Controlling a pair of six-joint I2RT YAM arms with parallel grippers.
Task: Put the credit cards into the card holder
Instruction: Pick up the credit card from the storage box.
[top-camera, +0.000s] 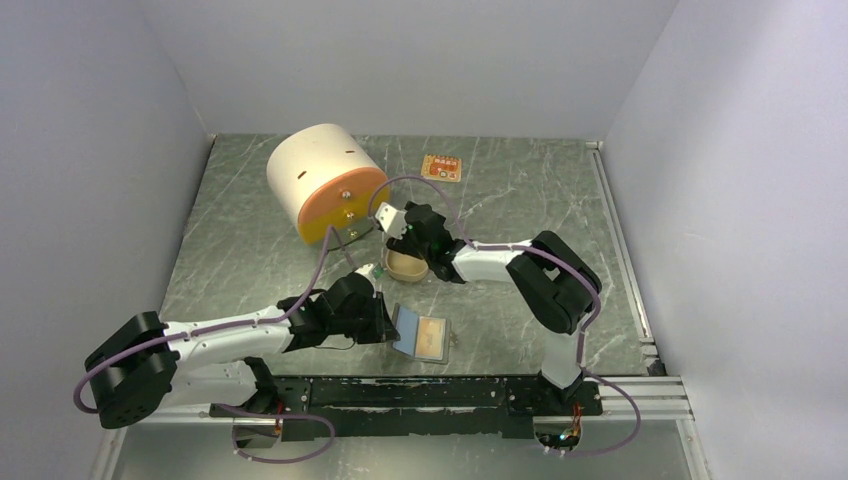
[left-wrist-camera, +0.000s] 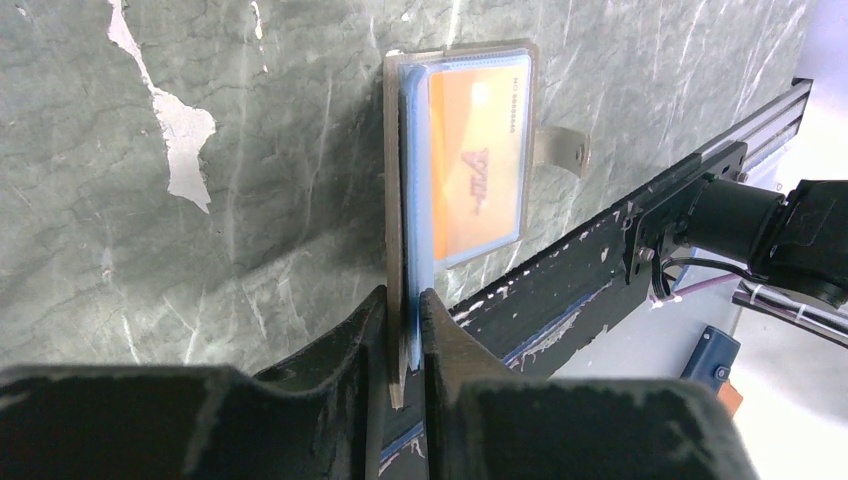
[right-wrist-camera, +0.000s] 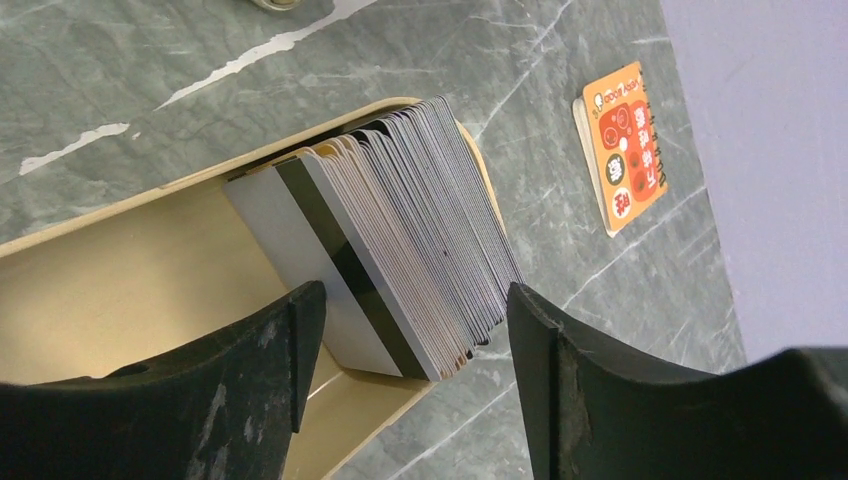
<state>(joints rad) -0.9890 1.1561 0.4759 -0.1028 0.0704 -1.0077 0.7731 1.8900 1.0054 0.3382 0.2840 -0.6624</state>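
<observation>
The card holder (top-camera: 441, 352) lies open near the table's front edge. A gold-orange credit card (left-wrist-camera: 478, 160) lies flat in its right half (left-wrist-camera: 532, 60) under a clear sleeve. My left gripper (left-wrist-camera: 405, 310) is shut on the holder's left half (left-wrist-camera: 392, 200), which stands on edge, pinching a blue-grey sheet (left-wrist-camera: 418, 180) against it; I cannot tell whether that is the blue-grey card. From above, the left gripper (top-camera: 385, 320) is at the holder's left side. My right gripper (right-wrist-camera: 410, 320) is open, its jaws on either side of a stack of grey cards (right-wrist-camera: 400, 220) standing in a tan tin (right-wrist-camera: 130, 280).
The tan tin (top-camera: 405, 264) sits mid-table under the right gripper (top-camera: 400, 235). A large white cylinder with an orange end (top-camera: 322, 182) lies at the back left. An orange printed packet (top-camera: 441, 167) lies at the back, also in the right wrist view (right-wrist-camera: 625, 145). A black rail (left-wrist-camera: 600, 240) borders the front edge.
</observation>
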